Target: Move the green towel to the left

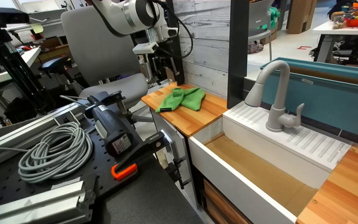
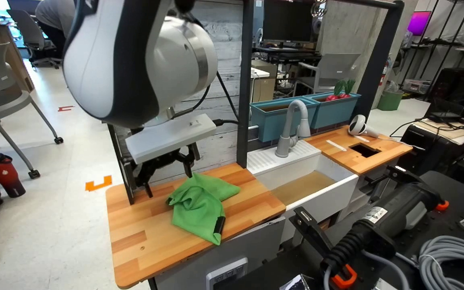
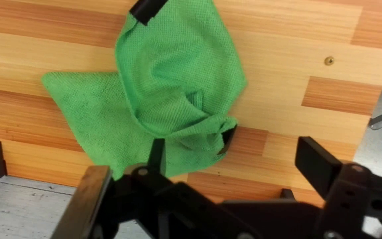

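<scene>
Plank wall [image 1: 207, 46]: one is rising between two black posts [image 1: 239, 53], standing in your way at the back.
Robot arm [image 2: 139, 64]: one is hanging in front of that wall; in an exterior view you are seeing one black cable [image 1: 192, 40] looping from it near the planks.
Wooden countertops [image 2: 139, 225]: two are flanking one white sink [image 1: 225, 179].
Planters [image 2: 282, 121]: two teal ones are standing behind the sink, one bearing two red vegetables [image 2: 332, 98].
Black tool [image 1: 113, 130]: one is resting on the dark bench [image 1: 154, 193], which is facing the sink's front.
Faucet [image 1: 281, 87]: one is standing on the sink's back ledge.
Cable coil [image 1: 84, 149]: one gray coil is lying on the bench just beside the tool.
Gripper [image 3: 234, 157]: one is hovering over the countertop by the plank wall; its two fingers [image 3: 158, 156] are standing wide apart before you.
Green towel [image 3: 184, 66]: one is lying rumpled on that countertop, near the wall, with a finger overlapping it in your wrist view; they are not touching.
Black tabs [image 3: 147, 12]: two are showing on the towel.
</scene>
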Controlling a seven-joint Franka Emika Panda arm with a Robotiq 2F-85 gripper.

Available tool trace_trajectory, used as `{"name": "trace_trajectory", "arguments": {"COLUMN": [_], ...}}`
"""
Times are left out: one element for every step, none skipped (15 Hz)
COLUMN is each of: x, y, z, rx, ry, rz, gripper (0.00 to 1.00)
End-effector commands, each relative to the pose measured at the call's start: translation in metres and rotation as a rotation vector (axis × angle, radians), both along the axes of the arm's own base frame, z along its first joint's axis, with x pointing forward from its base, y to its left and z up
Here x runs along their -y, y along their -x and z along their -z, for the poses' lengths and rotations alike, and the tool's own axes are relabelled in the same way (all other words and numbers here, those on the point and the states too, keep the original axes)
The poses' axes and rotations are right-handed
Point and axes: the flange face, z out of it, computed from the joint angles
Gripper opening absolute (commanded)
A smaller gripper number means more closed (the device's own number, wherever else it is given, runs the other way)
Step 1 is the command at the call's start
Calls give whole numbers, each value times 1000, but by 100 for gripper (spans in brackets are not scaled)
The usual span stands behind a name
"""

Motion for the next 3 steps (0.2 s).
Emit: {"name": "trace_trajectory", "arguments": {"x": [1, 5, 8], "y": [5, 11, 16], "z": [-11, -21, -30], "rx": [-5, -12, -17], "ry": [1, 4, 6], "rz": [1, 3, 4], "gripper": [100, 100, 100]}}
